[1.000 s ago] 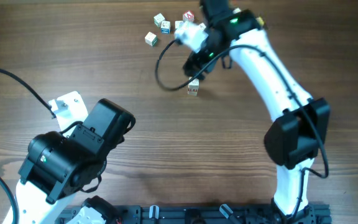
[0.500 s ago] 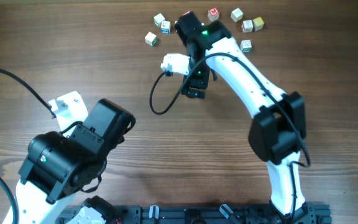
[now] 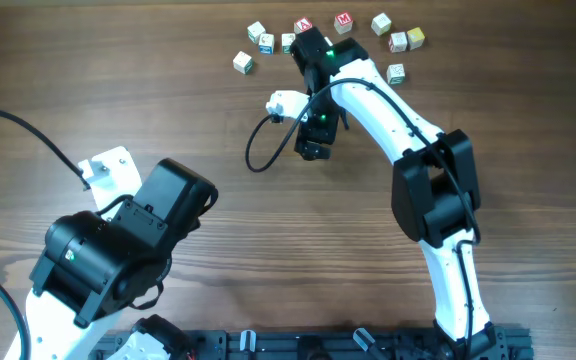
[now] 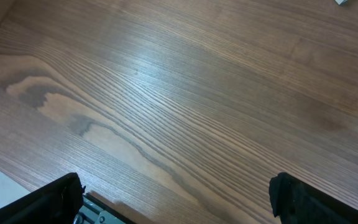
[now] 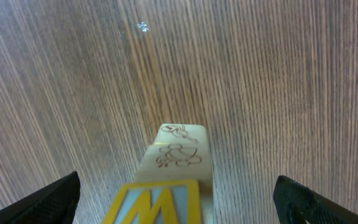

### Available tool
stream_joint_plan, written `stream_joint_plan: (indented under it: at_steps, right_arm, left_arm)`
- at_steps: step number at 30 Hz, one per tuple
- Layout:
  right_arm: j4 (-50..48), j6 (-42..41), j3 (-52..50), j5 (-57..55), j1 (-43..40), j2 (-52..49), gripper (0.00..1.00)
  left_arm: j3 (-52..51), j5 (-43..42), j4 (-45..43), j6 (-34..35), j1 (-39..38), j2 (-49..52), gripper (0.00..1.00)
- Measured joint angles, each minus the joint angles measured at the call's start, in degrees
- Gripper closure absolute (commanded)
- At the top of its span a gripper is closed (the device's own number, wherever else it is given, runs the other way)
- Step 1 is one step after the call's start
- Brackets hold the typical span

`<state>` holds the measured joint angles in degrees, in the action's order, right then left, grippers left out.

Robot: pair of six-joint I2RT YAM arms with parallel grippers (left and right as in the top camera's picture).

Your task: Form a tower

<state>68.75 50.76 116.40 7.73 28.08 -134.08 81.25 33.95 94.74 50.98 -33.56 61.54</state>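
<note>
Eleven loose cubes [image 3: 242, 62] lie near one stacked tower [image 5: 173, 168].

I'm watching a brown wood-grain table [image 3: 148, 80] spreading under both sets of jaws. Past the right jaws, loose letter cubes are lying scattered along the far edge. Beyond and to the left of the right jaws, three are sitting near each other: a green-marked cube [image 3: 256, 31], a blue-marked cube [image 3: 267, 43] and a pale cube [image 3: 242, 63]. Straight beyond are lying a red M cube [image 3: 303, 25] and a second red cube [image 3: 343, 20]. Beyond and to the right, a cream cube [image 3: 399, 41] is sitting just beside a yellowish cube [image 3: 416, 37], with a lone cube [image 3: 395, 73] lying nearer. Ahead of the left jaws, I'm seeing wood grain running diagonally.
</note>
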Motion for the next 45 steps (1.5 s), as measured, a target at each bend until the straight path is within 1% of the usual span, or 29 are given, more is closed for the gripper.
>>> stream_joint_plan:
  at_steps: [6, 8, 10, 15, 17, 19, 22, 25, 27, 31, 33, 39, 45]
  right_arm:
    - [-1.95, -1.84, 0.00, 0.15, 0.00, -1.68, 0.01]
    - [-1.95, -2.34, 0.00, 0.17, 0.00, -2.01, 0.05]
    - [-1.95, -2.91, 0.00, 0.15, 0.00, -2.01, 0.07]
    - [-3.37, -3.15, -1.73, -0.35, -0.17, -2.01, 0.15]
    - [-3.45, -3.17, -2.84, -0.92, -0.22, -2.01, 0.20]
    - [-3.48, -3.17, -2.95, -1.25, -0.22, -2.01, 0.27]
    - [-3.45, -3.50, -2.95, -1.40, -0.22, -2.01, 0.46]
    - [-3.48, -3.52, -2.95, -1.66, -0.22, -2.01, 0.58]
    - [-3.43, -3.69, -2.95, -1.55, -0.22, -2.01, 0.60]
    - [-3.48, -3.58, -2.95, -1.55, -0.22, -2.01, 0.71]
    - [-3.45, -3.91, -2.95, -1.57, -0.22, -2.01, 0.74]
    - [-3.04, -3.98, -2.93, -1.57, -0.26, -2.01, 0.74]
    - [-1.90, 2.10, -2.93, -1.60, -0.26, -1.99, 0.75]
  left_arm:
    - [0.00, 0.00, 0.00, 0.00, 0.00, 0.00, 0.00]
    - [0.00, 0.00, 0.00, 0.00, 0.00, 0.00, 0.00]
    - [0.00, 0.00, 0.00, 0.00, 0.00, 0.00, 0.00]
    - [0.00, 0.00, 0.00, 0.00, 0.00, 0.00, 0.00]
    - [0.00, 0.00, 0.00, 0.00, 0.00, 0.00, 0.00]
    - [0.00, 0.00, 0.00, 0.00, 0.00, 0.00, 0.00]
    - [0.00, 0.00, 0.00, 0.00, 0.00, 0.00, 0.00]
    - [0.00, 0.00, 0.00, 0.00, 0.00, 0.00, 0.00]
    - [0.00, 0.00, 0.00, 0.00, 0.00, 0.00, 0.00]
    - [0.00, 0.00, 0.00, 0.00, 0.00, 0.00, 0.00]
    - [0.00, 0.00, 0.00, 0.00, 0.00, 0.00, 0.00]
    - [0.00, 0.00, 0.00, 0.00, 0.00, 0.00, 0.00]
    - [0.00, 0.00, 0.00, 0.00, 0.00, 0.00, 0.00]
